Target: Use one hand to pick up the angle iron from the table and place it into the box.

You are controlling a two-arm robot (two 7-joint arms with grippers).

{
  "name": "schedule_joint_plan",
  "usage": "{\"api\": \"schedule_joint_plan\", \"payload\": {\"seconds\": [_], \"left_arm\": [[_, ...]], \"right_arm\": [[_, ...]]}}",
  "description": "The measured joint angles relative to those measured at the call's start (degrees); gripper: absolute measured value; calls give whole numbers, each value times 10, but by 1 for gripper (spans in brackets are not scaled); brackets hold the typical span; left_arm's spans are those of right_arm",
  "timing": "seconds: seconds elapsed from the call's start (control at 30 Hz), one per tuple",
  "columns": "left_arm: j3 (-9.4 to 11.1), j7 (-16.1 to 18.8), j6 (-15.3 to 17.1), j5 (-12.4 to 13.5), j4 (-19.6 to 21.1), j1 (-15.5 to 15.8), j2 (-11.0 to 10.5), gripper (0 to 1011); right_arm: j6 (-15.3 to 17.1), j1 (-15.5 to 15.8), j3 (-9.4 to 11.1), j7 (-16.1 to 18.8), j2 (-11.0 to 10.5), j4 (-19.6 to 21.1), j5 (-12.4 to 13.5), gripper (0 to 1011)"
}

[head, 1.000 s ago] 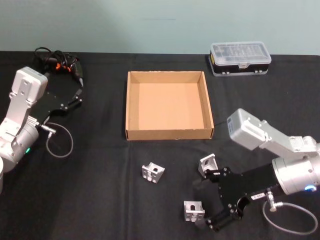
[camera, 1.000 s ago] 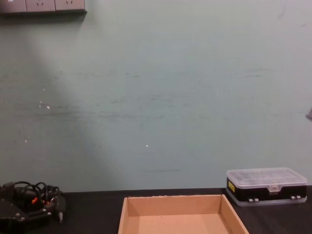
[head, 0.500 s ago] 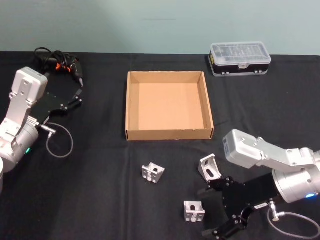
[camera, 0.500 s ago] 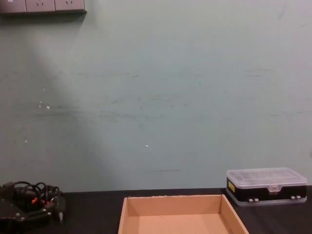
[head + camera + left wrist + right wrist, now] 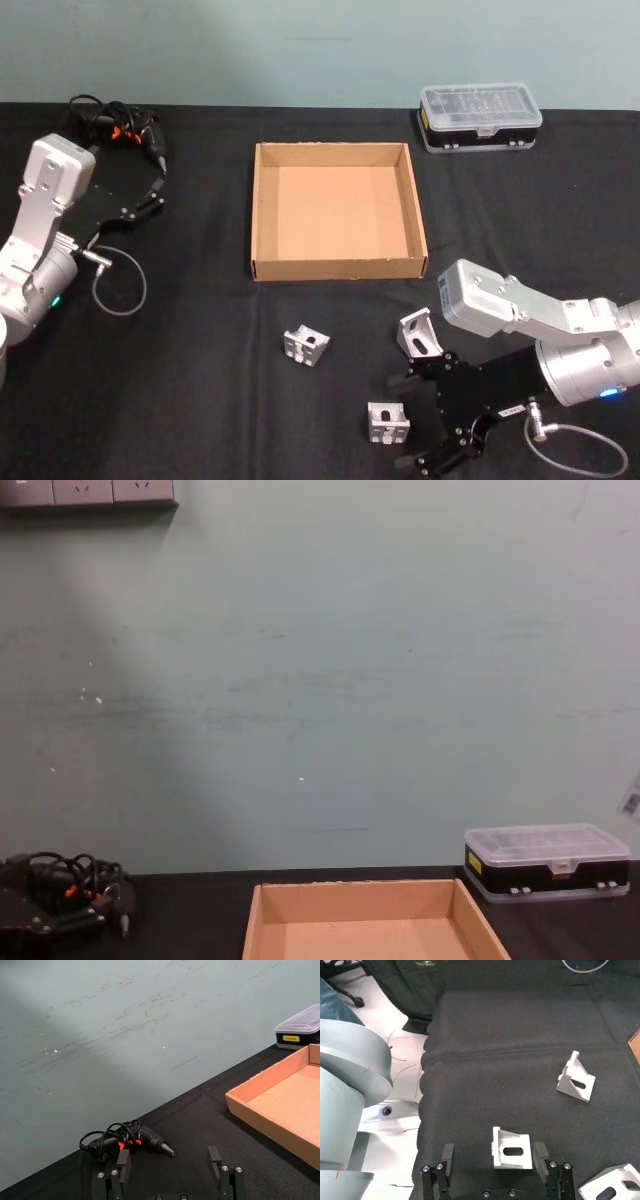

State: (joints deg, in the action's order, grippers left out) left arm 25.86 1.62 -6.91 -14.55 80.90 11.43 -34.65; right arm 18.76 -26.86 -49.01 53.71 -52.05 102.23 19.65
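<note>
Three silver angle irons lie on the black table (image 5: pixel 190 400) in front of the tan box (image 5: pixel 338 268): one on the left (image 5: pixel 306 346), one on the right (image 5: pixel 420 332), and the nearest one (image 5: pixel 387 423). My right gripper (image 5: pixel 413 427) is open, low over the table, with its fingers either side of the nearest angle iron. In the right wrist view that angle iron (image 5: pixel 512 1149) sits between the two spread fingers of the right gripper (image 5: pixel 493 1156), not clamped. My left gripper (image 5: pixel 158 194) stays parked at the far left, open (image 5: pixel 169 1161).
A black plastic case with a clear lid (image 5: pixel 481 116) stands behind the box on the right. A cabled hot glue gun lies at the back left near the left arm. The box (image 5: pixel 355 902) holds nothing. The table's front edge (image 5: pixel 426 1110) drops to the floor.
The right arm lowered slightly. Its open fingers now bracket the nearest angle iron. The left arm and the angle irons have not moved.
</note>
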Motion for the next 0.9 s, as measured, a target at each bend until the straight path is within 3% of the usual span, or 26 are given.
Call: {"api": "schedule_joint_plan", "payload": {"seconds": [0.77, 0.9], "left_arm": [[0, 0, 0, 0, 0, 0, 0, 1000], [0, 0, 0, 0, 0, 0, 0, 1000]], "right_arm": [[2, -7, -14, 12, 16, -15, -24, 1003], [3, -8, -16, 13, 18, -18, -29, 947]]}}
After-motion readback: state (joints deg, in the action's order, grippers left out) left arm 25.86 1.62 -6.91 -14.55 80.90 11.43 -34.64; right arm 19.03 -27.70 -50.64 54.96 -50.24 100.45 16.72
